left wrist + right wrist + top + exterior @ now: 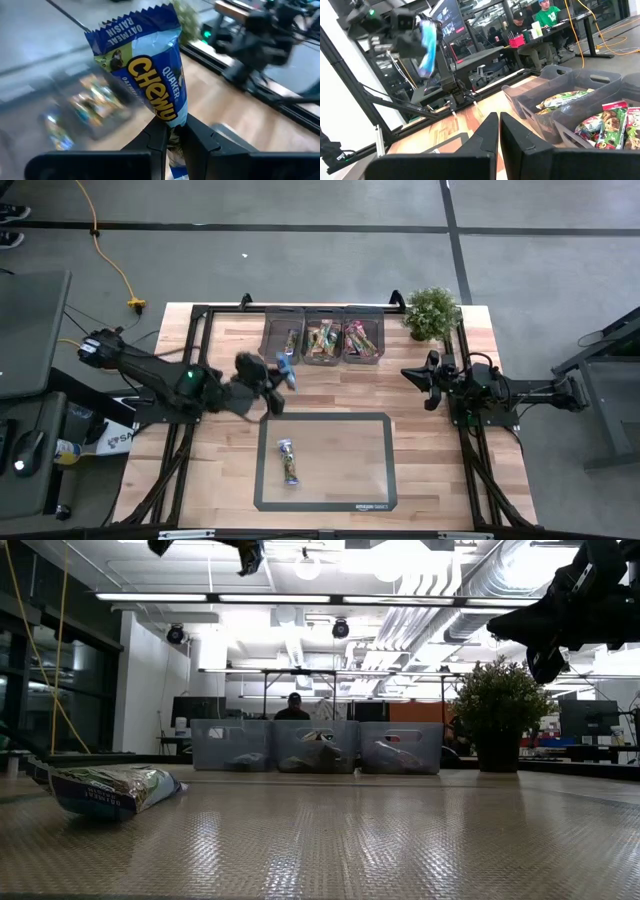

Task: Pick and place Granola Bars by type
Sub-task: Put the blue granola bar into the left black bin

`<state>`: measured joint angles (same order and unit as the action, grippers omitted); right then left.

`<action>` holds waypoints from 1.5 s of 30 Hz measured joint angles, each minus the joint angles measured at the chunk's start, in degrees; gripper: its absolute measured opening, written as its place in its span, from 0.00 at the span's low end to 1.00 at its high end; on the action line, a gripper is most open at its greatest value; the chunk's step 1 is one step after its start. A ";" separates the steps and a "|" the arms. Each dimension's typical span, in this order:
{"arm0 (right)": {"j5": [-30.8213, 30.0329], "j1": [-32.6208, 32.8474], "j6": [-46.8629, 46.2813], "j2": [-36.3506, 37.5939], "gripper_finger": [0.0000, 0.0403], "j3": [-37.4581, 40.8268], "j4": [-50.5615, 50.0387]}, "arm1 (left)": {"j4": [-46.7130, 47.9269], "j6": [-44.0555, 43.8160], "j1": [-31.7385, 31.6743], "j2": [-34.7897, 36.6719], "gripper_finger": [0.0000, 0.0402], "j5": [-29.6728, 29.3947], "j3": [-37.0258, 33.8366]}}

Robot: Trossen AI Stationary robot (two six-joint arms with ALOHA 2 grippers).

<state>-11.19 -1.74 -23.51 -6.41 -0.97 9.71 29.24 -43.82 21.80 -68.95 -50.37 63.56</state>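
- Blue bar [145, 70] is what I carry: an oatmeal raisin granola bar in a shiny wrapper, pinched by its lower end in my left hand [172, 135] and standing up from the fingers, well above the bench [430, 430].
- Seen from above, that bar [286, 370] sits between the mat and the row of bins, nearer the left bin [283, 335].
- By my judgement it is light and a little floppy. The foil looks slick, so a grip on the crimped end alone could let it swing or slide; I would rather hold across the body, where the bar inside gives something firm.
- One more bar [289, 461], blue and pale, lies flat on the grey-edged mat [385, 470], near its left side, waiting to be taken.
- Three grey bins stand side by side at the far edge. The left one holds one blue bar, the middle bin [323, 335] green and tan ones, the right bin [362, 335] pink and red ones.
- I judge mine belongs in the left bin.
- My right hand [499, 131] waits empty at the right side of the bench with its fingers pressed close together, pointing toward the bins.
- A small potted plant [432, 312] stands at the far right corner, beside the bins.
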 joint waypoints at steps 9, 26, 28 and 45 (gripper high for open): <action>-0.01 0.00 0.01 -0.01 0.00 0.00 -0.04 | 10.73 13.88 -18.06 2.14 0.09 1.33 9.62; -0.01 0.02 0.00 -0.01 0.00 0.00 -0.08 | 16.67 27.71 -59.01 -11.54 0.09 43.02 12.19; 0.01 0.00 0.02 -0.01 0.00 0.00 -0.08 | 17.69 28.14 -60.53 -15.18 0.09 45.20 12.19; 0.01 0.00 0.00 -0.01 0.00 0.00 -0.07 | 17.63 25.10 -61.92 -36.54 0.09 53.32 12.10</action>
<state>-11.18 -1.74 -23.50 -6.42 -0.97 9.64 46.88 -18.72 -40.12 -105.49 2.95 75.66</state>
